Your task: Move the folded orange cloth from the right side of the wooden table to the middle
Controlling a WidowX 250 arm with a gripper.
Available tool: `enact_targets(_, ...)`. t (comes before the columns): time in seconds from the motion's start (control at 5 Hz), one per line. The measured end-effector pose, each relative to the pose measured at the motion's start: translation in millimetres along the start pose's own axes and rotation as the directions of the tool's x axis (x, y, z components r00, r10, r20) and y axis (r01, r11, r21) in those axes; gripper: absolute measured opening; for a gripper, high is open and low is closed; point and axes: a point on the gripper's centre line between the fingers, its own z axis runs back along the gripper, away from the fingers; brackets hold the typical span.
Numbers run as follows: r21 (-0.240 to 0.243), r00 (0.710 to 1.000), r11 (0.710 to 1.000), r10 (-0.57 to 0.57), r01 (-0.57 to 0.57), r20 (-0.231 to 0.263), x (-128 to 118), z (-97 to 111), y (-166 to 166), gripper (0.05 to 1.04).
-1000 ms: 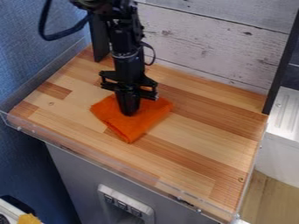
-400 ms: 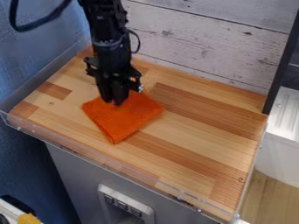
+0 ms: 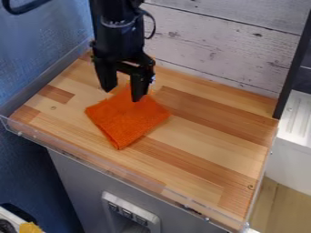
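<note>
Cloth (image 3: 126, 120), orange, one: lying flat on the wooden counter (image 3: 209, 152), nearer its left edge than its right. Gripper (image 3: 124, 94), black, mine: fingers parted, empty, at the cloth's far corner. Condition, as I judge it: cloth laid down and free of my grip; whether any handling remains, I cannot tell.
</note>
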Motion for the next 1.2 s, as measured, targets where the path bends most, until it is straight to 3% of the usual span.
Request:
enact_targets(0.4,-0.009,1.0,1.0,0.002,-0.002,-0.031,-9,25,-20,0.999)
enact_targets(0.8,-0.02,0.999,1.0,0.023,-0.024,-0.025,1,46,-33,0.999)
enact_targets(1.2,-0.024,0.999,0.999,0.036,-0.036,-0.02,5,52,-47,0.999)
